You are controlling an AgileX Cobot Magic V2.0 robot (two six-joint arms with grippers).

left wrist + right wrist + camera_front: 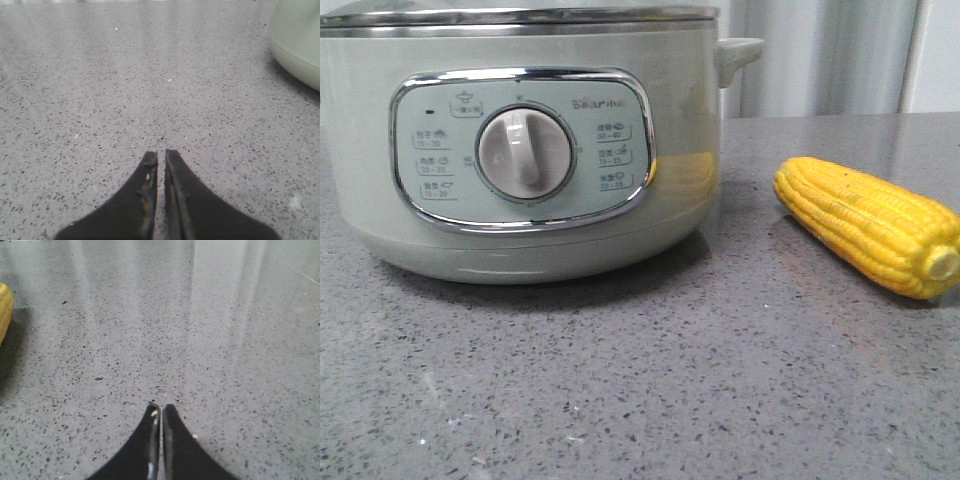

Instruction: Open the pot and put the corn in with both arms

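The pale green pot (520, 150) fills the left of the front view, its chrome-framed panel and white dial (525, 153) facing me, a lid edge along its silver rim. The yellow corn (870, 225) lies on the grey counter to its right, stub end toward me. Neither gripper shows in the front view. My left gripper (161, 154) is shut and empty low over the counter, a curve of the pot (297, 40) at the view's edge. My right gripper (161, 407) is shut and empty, a sliver of corn (5, 310) at the view's edge.
The speckled grey counter (640, 380) runs under everything. A side handle (740, 52) juts from the pot toward the corn. Pale curtains (820, 55) hang behind the counter.
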